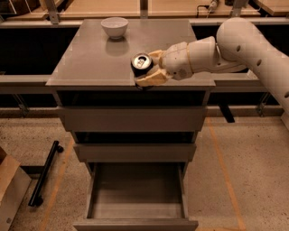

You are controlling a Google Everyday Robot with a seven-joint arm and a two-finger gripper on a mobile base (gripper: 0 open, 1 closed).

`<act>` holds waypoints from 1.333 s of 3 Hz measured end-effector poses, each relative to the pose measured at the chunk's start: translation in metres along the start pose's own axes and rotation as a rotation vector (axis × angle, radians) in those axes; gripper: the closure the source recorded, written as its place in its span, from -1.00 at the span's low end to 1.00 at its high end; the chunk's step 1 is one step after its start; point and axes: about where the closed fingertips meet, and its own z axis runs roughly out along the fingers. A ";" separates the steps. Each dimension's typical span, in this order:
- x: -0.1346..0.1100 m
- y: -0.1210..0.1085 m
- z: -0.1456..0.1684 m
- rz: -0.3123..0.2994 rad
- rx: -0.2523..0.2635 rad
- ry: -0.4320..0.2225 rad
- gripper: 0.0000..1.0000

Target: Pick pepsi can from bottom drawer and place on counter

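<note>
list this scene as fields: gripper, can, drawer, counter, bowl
gripper: shut on the pepsi can
pepsi can: upright, lid up, at the front edge of the counter
can resting on counter: cannot tell
bottom drawer: pulled open, no can inside
white bowl: on the counter, near its back edge

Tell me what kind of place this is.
Probably a robotics lab or test bay, not a home kitchen: free-standing drawer cabinet with counter, taped lines on a speckled floor, wooden tabletops behind. The gripper holds the pepsi can at the counter's front edge.
</note>
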 end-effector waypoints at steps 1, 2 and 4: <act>0.001 -0.031 -0.001 0.008 0.045 -0.016 1.00; 0.008 -0.063 -0.006 0.031 0.089 -0.013 0.65; 0.028 -0.109 -0.012 0.100 0.116 0.003 -0.27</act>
